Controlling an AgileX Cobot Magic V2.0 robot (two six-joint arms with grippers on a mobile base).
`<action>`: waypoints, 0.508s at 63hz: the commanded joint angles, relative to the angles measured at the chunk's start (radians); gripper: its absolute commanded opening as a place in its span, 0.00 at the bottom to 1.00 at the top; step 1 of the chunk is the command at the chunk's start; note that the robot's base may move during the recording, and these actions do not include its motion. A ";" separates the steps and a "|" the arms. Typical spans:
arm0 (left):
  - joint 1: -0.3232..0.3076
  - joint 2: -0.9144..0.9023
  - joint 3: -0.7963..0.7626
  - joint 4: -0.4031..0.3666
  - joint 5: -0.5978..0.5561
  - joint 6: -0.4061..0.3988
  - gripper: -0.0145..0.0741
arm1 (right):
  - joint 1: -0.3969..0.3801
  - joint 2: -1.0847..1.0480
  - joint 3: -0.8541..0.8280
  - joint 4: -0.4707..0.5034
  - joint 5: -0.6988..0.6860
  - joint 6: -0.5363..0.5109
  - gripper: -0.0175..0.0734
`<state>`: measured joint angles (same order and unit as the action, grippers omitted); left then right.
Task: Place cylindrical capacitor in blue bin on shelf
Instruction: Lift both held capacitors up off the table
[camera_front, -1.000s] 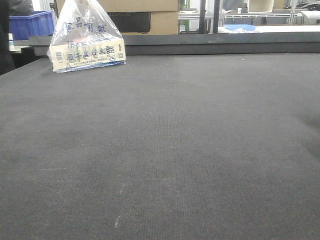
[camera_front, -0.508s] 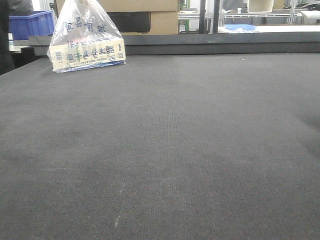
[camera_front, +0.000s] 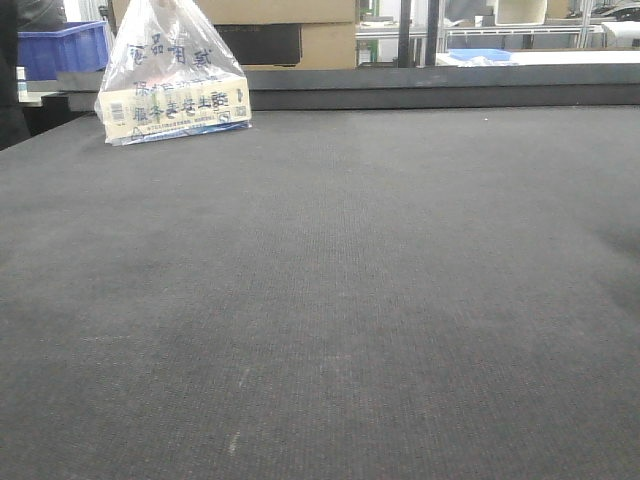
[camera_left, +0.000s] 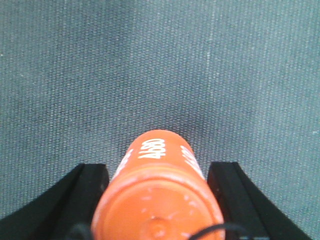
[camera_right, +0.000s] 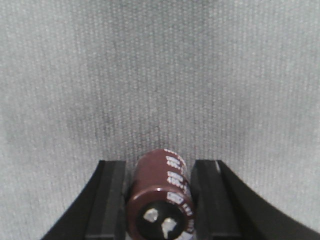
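In the left wrist view my left gripper (camera_left: 158, 169) is shut on an orange cylindrical capacitor (camera_left: 156, 200) with white print, its end cap facing the camera, over the dark mat. In the right wrist view my right gripper (camera_right: 159, 165) is shut on a smaller dark brown cylindrical capacitor (camera_right: 161, 187) with two metal terminals showing, just above the grey mat. Neither gripper shows in the front view. A blue bin (camera_front: 62, 48) stands beyond the table's far left corner. The polished steel shelf is not clearly in view.
The dark-topped table (camera_front: 330, 280) fills the front view. A clear plastic bag (camera_front: 172, 78) with a printed box stands at its far left. Cardboard boxes (camera_front: 300, 28) and a metal frame (camera_front: 500, 28) stand behind the far edge.
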<state>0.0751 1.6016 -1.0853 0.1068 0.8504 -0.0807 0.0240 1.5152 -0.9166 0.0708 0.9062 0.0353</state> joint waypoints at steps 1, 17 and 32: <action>0.002 -0.005 -0.011 0.001 0.005 -0.008 0.04 | 0.000 -0.005 -0.007 -0.005 -0.014 0.003 0.01; 0.002 -0.138 -0.013 -0.022 -0.035 -0.008 0.04 | 0.000 -0.127 -0.009 -0.005 -0.020 0.008 0.01; 0.002 -0.395 0.091 -0.057 -0.255 -0.008 0.04 | 0.000 -0.326 -0.007 -0.026 -0.200 -0.025 0.01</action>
<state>0.0751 1.2970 -1.0402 0.0635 0.6936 -0.0807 0.0240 1.2572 -0.9166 0.0660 0.7983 0.0387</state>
